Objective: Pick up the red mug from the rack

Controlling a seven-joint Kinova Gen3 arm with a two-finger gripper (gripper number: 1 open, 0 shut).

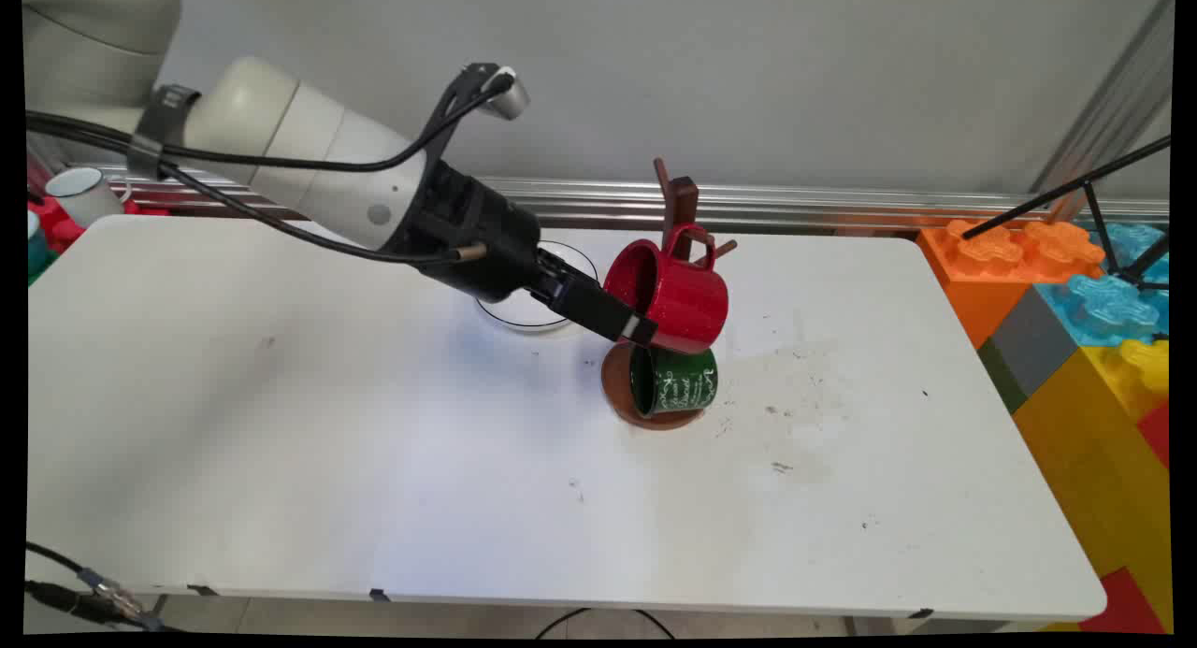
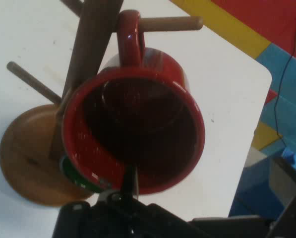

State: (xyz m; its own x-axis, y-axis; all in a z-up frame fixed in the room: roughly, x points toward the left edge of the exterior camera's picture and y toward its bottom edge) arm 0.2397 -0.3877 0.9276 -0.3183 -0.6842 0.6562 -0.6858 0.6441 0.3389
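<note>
A red mug [image 1: 678,293] [image 2: 138,129] lies on its side in the air against a wooden mug tree [image 1: 678,199] [image 2: 90,44], mouth toward the hand. Its handle is looped over the tree's upper peg [image 2: 172,23]. My gripper [image 1: 641,330] [image 2: 130,191] reaches in from the left, shut on the lower rim of the red mug with one finger inside the mouth. Directly below hangs a green mug [image 1: 675,381] [image 2: 76,181] with white lettering, just above the tree's round base [image 1: 617,386] [image 2: 24,163].
A white round dish [image 1: 524,316] sits on the table behind the hand, partly hidden by it. A white mug [image 1: 79,194] stands off the table's far left corner. Large coloured toy blocks [image 1: 1075,330] and a black tripod [image 1: 1103,208] flank the right edge.
</note>
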